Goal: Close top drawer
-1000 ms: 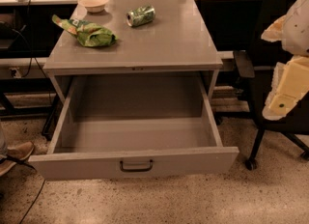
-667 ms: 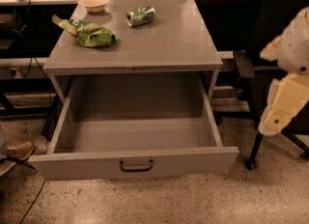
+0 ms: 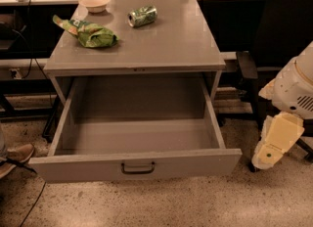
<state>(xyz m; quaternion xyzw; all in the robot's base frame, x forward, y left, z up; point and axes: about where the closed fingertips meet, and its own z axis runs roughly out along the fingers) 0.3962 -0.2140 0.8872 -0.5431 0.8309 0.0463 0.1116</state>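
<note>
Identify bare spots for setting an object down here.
Free: cabinet top right of the can; the whole top drawer floor. Crowded: back-left corner with bowl, can, chip bag. The end effector hangs right of the drawer front.

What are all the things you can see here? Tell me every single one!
cabinet: one, grey, middle of the view
top drawer: one, grey, wide open at the cabinet's front, nothing seen inside
handle: one, dark, middle of the drawer's front
bowl: one, pale beige, back left of the cabinet top
can: one, green, lying on its side to the right of the bowl
bag: one, green, crumpled, left side of the cabinet top
chair: one, black, to the right of the cabinet
shoe: one, brown, on the floor at the left edge
robot arm: one, white, right edge
gripper: one, cream, low on the right, near the drawer's front corner but not touching it
</note>
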